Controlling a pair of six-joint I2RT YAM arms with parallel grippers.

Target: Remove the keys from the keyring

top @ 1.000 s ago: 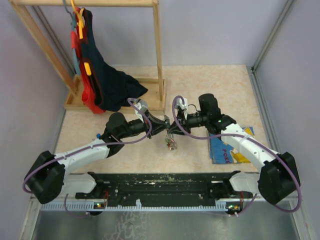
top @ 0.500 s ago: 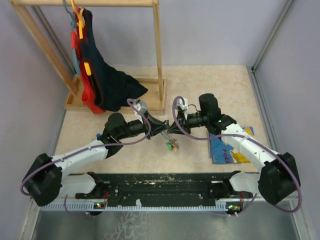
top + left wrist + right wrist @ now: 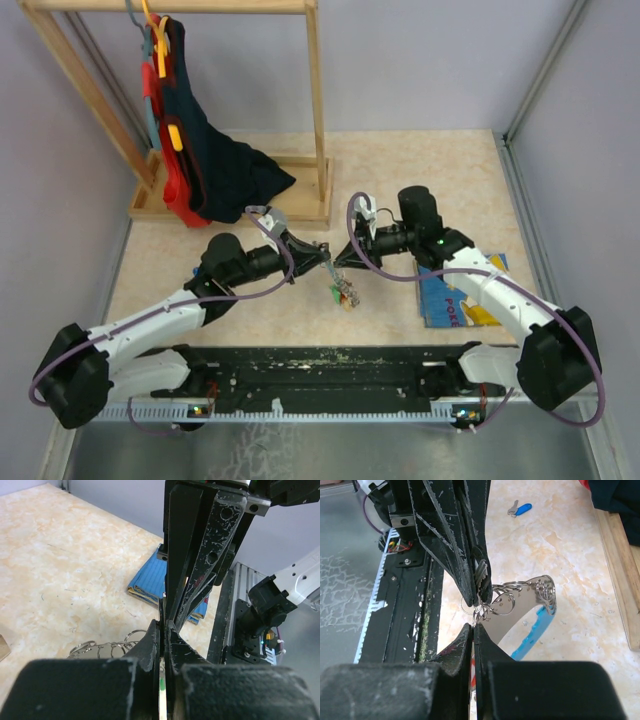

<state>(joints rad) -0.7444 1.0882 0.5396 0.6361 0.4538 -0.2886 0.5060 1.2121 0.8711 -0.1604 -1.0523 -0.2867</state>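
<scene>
My left tool (image 3: 324, 254) and right tool (image 3: 340, 262) both clamp tight on the thin silvery metal keyring (image 3: 512, 597), and the small coloured-headed keys (image 3: 345, 292) dangle below. I should twist slowly, holding the coil spread.

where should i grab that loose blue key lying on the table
Pinch the blue key by its plastic head, coming straight down and closing across the head's width. It lies flat on the table, and the head looks thicker than the thin metal blade, so it is probably easier to catch.
</scene>
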